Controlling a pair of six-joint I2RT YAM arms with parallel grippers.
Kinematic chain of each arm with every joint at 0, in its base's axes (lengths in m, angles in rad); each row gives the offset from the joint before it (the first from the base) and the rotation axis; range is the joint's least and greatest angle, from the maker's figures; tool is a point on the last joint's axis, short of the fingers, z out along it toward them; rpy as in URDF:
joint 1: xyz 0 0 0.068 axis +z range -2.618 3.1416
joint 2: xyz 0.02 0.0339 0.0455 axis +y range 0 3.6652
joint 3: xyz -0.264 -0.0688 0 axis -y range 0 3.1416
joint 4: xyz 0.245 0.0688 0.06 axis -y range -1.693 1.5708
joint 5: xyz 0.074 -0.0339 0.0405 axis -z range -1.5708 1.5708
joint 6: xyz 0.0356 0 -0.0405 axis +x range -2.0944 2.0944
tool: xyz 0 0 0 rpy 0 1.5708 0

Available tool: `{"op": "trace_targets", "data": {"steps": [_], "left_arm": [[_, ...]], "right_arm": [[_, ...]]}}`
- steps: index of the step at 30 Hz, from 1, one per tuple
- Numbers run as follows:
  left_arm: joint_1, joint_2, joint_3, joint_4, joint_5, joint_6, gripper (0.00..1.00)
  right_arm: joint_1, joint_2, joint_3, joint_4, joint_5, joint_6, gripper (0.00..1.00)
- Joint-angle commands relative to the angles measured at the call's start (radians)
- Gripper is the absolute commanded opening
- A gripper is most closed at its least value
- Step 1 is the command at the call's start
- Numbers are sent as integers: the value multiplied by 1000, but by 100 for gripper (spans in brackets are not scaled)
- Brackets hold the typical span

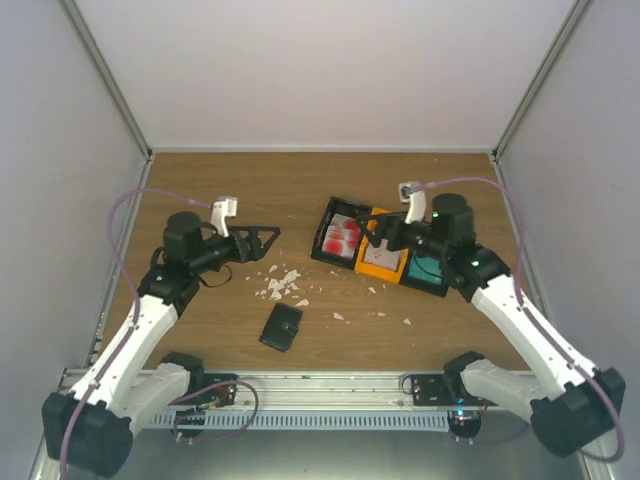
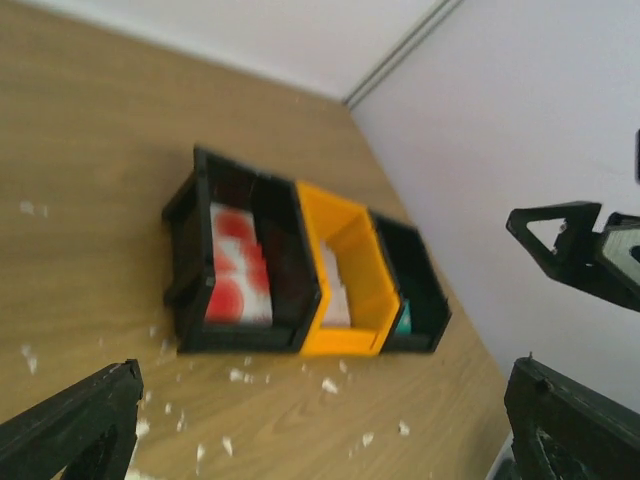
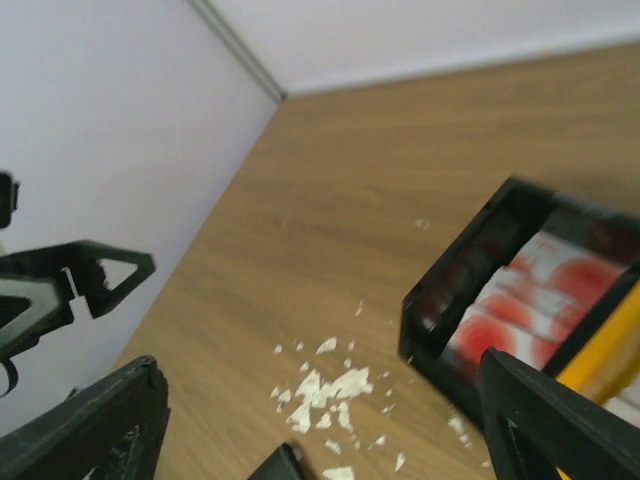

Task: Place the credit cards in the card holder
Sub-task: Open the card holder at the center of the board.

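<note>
The black card holder (image 1: 282,327) lies shut on the wood near the front middle; one corner of it shows in the right wrist view (image 3: 280,466). Red-and-white credit cards (image 1: 340,238) lie in the left black bin and show in both wrist views (image 2: 238,282) (image 3: 528,302). Pale cards (image 2: 337,292) lie in the orange bin (image 1: 380,260). A teal card (image 1: 428,268) lies in the right black bin. My left gripper (image 1: 262,238) is open and empty, left of the bins. My right gripper (image 1: 382,234) is open and empty above the bins.
Torn white paper scraps (image 1: 283,285) lie scattered between the card holder and the bins, also in the right wrist view (image 3: 325,390). The three bins stand joined in a row at the middle right. Grey walls close in the table on three sides.
</note>
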Motion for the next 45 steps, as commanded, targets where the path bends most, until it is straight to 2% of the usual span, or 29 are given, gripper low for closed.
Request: {"op": "trace_targets", "data": {"steps": [1, 5, 9, 14, 18, 24, 27, 32, 35, 39, 45], "left_arm": [[-85, 43, -23, -136, -108, 13, 99], [-165, 35, -75, -228, -193, -7, 99], [-193, 23, -119, -345, -244, -81, 97], [-216, 4, -170, -468, -249, -122, 90], [-229, -12, -211, -493, -221, -156, 82], [-289, 43, -209, -511, -275, -201, 75], [-302, 86, -223, -485, -262, -212, 72], [-320, 107, -274, -440, -237, -237, 69], [-322, 104, -301, -408, -205, -239, 63], [-323, 111, -337, -386, -190, -245, 60], [-323, 123, -361, -351, -169, -246, 58]], "right_arm": [[190, 43, -55, 35, 191, 83, 83], [349, 86, -107, -6, 272, 141, 80], [469, 144, -159, -39, 288, 180, 75], [567, 242, -233, 34, 187, 199, 74], [626, 354, -204, 64, 143, 172, 66], [643, 489, -179, 113, 107, 158, 48], [644, 528, -166, 136, 92, 151, 42], [643, 588, -153, 179, 60, 141, 40], [644, 638, -123, 187, 40, 135, 40], [644, 692, -98, 192, 25, 145, 35], [643, 739, -50, 150, 80, 164, 24]]}}
